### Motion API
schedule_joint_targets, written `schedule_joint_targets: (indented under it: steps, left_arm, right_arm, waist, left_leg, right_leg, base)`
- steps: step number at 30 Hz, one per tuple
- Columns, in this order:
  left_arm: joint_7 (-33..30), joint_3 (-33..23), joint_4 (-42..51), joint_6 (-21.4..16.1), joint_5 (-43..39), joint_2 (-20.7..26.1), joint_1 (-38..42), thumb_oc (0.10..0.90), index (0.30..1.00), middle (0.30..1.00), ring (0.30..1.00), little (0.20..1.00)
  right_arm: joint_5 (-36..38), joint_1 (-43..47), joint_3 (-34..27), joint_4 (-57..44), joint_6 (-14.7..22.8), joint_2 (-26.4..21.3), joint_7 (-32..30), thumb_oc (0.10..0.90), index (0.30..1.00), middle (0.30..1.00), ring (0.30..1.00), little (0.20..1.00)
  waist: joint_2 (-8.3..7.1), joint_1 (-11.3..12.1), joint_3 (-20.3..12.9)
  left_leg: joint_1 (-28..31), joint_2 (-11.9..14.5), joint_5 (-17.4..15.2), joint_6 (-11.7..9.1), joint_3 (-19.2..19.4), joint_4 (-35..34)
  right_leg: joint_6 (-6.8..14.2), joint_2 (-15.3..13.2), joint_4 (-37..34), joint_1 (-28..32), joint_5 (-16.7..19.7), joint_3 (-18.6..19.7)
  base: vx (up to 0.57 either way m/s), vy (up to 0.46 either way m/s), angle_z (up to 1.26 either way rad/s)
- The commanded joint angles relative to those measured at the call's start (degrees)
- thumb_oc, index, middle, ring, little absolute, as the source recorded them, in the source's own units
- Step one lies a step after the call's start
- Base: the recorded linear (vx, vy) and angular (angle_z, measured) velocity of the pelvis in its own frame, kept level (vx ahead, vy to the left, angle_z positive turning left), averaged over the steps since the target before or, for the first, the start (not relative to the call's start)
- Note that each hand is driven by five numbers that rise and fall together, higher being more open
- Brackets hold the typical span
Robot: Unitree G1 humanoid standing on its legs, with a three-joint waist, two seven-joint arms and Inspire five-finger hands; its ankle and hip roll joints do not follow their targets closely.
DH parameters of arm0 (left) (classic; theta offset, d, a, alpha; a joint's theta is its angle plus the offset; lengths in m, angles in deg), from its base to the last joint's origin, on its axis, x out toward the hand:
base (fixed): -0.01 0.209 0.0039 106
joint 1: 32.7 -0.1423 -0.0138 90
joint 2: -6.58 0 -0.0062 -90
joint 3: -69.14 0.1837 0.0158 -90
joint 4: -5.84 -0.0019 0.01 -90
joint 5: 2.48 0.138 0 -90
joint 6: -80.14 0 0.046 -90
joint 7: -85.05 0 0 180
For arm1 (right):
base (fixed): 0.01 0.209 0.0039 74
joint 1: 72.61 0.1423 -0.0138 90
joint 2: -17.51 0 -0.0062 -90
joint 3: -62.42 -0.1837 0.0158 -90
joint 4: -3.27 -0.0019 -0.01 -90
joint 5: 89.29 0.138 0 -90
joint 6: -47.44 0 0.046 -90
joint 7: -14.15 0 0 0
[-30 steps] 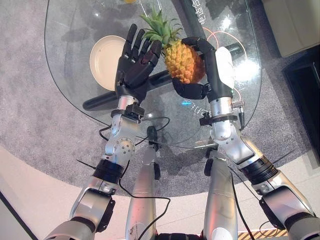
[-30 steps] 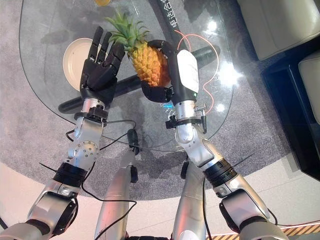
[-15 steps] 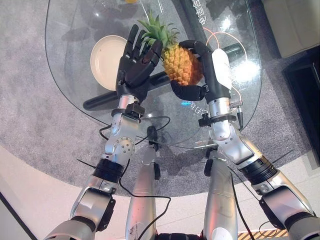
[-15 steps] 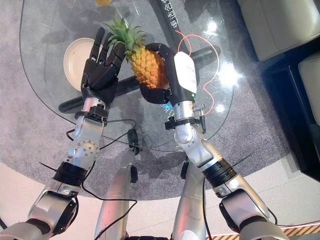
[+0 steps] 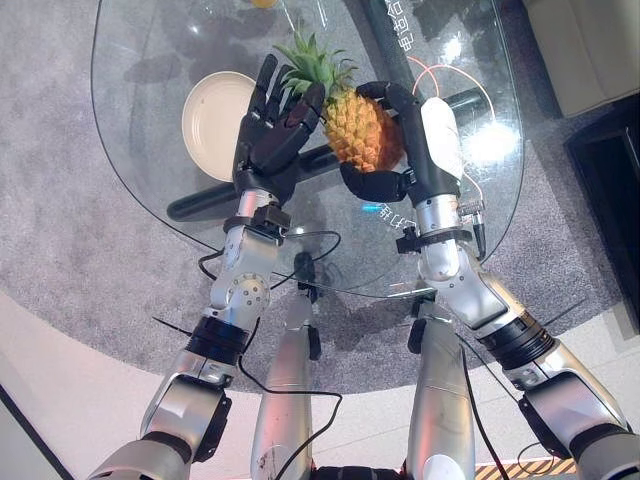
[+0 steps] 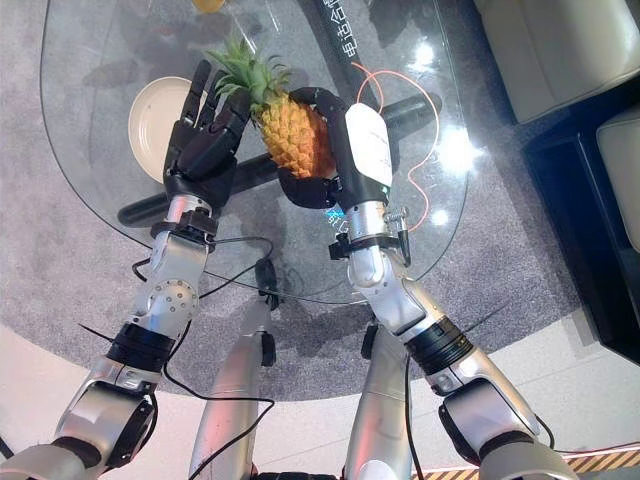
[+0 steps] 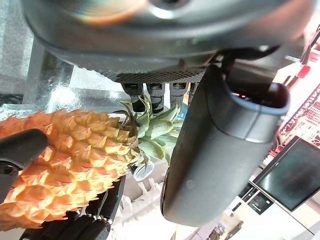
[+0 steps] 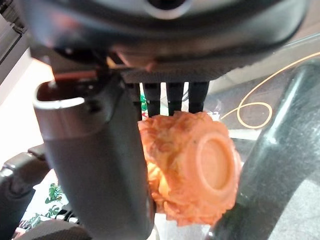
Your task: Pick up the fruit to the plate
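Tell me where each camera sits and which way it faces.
Left eye view: head camera looking down at the glass table; both arms show.
Right eye view: same, slightly offset; the right hand grips the pineapple, the plate lies beyond the left hand.
Left wrist view: along that hand toward the pineapple's leaves.
Right wrist view: along that hand at the pineapple's base.
All share the pineapple.

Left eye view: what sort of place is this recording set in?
Probably a lounge or showroom: a round glass table, grey carpet and pale upholstered seating.
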Motion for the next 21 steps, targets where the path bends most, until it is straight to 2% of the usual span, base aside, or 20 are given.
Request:
schedule_joint_targets:
  steps: [1, 10, 21]
  left_arm:
    - [1.3, 4.4, 6.7, -0.2, 1.7, -0.6, 8.4, 0.800, 0.900, 0.900, 0.900, 0.900]
    - [-0.2, 4.8, 7.3, 0.3, 1.4, -0.3, 8.7, 0.800, 0.900, 0.900, 0.900, 0.900]
    - [-3.5, 5.2, 7.6, 0.7, -0.9, -0.5, 8.7, 0.800, 0.900, 0.900, 0.900, 0.900]
  right_arm:
    - [-6.9, 14.6, 5.0, -13.2, 7.6, 1.9, 1.2, 0.100, 0.300, 0.300, 0.300, 0.200]
    - [-9.5, 16.5, 6.5, -13.9, 9.1, 0.3, 2.3, 0.100, 0.300, 0.300, 0.300, 0.200]
    - [-10.4, 17.5, 7.6, -14.6, 10.1, -0.3, 0.6, 0.100, 0.300, 0.300, 0.300, 0.200]
  waist:
    - [-1.15, 0.7, -1.2]
    - [-1.22, 0.9, -1.2]
    - [-1.44, 1.1, -1.2]
  left_leg:
    - [1.6, -3.1, -6.4, 1.5, 1.7, 3.5]
    - [1.2, -3.2, -6.3, 1.4, 1.5, 3.6]
    - [0.8, -3.3, -6.2, 1.4, 1.3, 3.7]
  right_leg:
    - [-0.2, 1.0, -10.7, 4.6, 6.1, -4.6]
    - [0.1, 1.0, -10.7, 4.3, 6.2, -4.9]
    - [0.2, 1.0, -10.9, 4.3, 6.4, -5.2]
  base:
    - [0.00, 0.000, 0.00]
    - [0.00, 0.000, 0.00]
    - [0.00, 0.000, 0.00]
